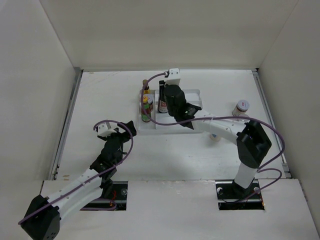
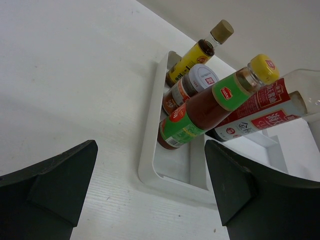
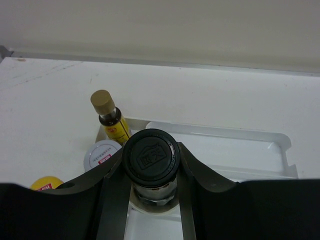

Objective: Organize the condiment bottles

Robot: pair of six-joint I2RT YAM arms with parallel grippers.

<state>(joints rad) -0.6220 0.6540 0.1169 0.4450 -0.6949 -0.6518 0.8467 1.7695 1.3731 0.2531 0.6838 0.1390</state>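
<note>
The white divided tray holds a small yellow bottle, a silver-lidded jar and a yellow-capped green bottle in its left compartment. My right gripper is shut on the neck of the tall dark black-capped bottle, which stands upright in the tray next to them. The left wrist view shows the yellow bottle, jar, green bottle and dark bottle. My left gripper is open and empty, on the near left of the tray.
A second silver-lidded jar stands on the table right of the tray. A small pale object, partly hidden, sits under my right arm. The tray's right compartment holds only the tall dark bottle. White walls enclose the table.
</note>
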